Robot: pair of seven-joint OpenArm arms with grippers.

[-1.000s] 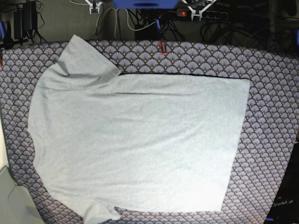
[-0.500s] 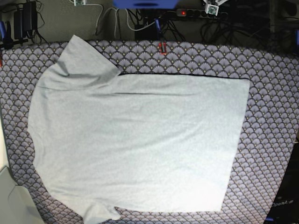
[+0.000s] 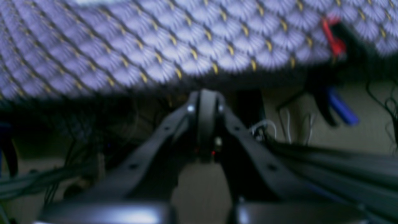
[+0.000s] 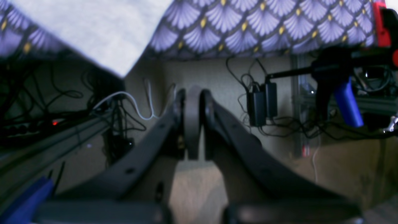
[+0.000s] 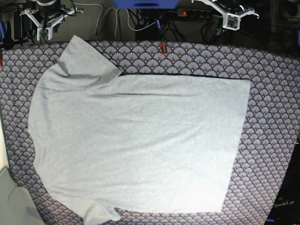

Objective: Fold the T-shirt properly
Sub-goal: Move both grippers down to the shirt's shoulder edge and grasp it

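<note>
The cloth [image 5: 272,93], fan-patterned and purple-grey, is covering the whole table. The shirt [image 5: 140,145] is lying flat on it, plain grey side up, long axis running across the base view, sleeves at that view's left. The right gripper [image 4: 192,124] is sitting nearest the far sleeve, pinched shut and empty. The left gripper [image 3: 206,124] is hanging past the far edge, looking nearly closed, empty too.

Robotics lab, cable tangle [image 5: 140,21] (power strip [image 5: 199,14] lit), clamped tablecloth [image 5: 272,117]
</note>
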